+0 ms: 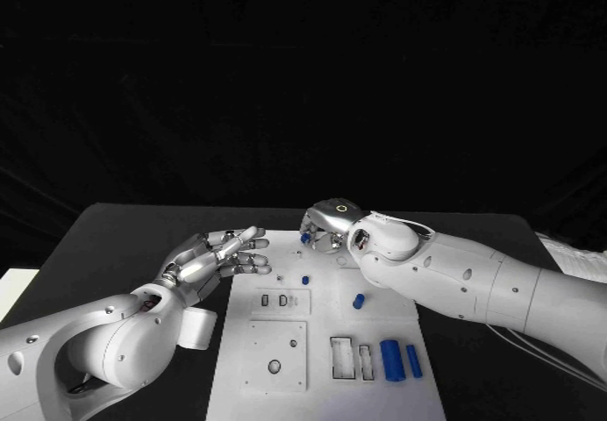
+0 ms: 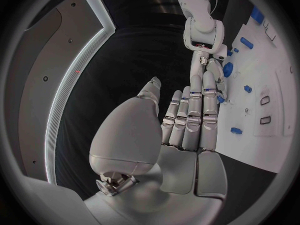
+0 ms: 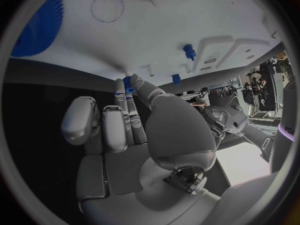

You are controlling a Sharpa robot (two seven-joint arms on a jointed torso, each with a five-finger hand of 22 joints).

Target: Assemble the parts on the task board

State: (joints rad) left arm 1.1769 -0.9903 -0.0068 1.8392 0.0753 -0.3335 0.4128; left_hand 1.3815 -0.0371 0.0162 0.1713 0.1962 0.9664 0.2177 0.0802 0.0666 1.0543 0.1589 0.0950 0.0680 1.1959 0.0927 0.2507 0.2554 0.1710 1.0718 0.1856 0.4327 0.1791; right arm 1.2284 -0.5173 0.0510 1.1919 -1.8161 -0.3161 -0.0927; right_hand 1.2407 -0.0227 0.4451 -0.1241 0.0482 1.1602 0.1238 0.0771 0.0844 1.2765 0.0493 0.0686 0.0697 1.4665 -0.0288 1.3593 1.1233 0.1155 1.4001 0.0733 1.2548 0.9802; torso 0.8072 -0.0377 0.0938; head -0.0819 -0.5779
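The white task board [image 1: 332, 346] lies in the middle of the black table. At its far end my right hand [image 1: 329, 228] bends down over the board and pinches a small blue part [image 1: 305, 237] at its fingertips [image 3: 139, 83]; the part [image 3: 128, 83] shows there between thumb and fingers. Beside that hand lies a blue gear [image 3: 37, 27]. My left hand [image 1: 223, 257] holds nothing, its fingers [image 2: 190, 115] stretched out straight at the board's left edge. Two blue pegs [image 1: 305, 280] [image 1: 358, 301] sit mid-board.
Two long blue cylinders [image 1: 392, 360] [image 1: 414, 360] lie side by side at the board's near right, next to rectangular slots [image 1: 343, 357]. A square plate with holes [image 1: 277, 353] takes up the near left. White sheets [image 1: 575, 254] lie at the table's right edge.
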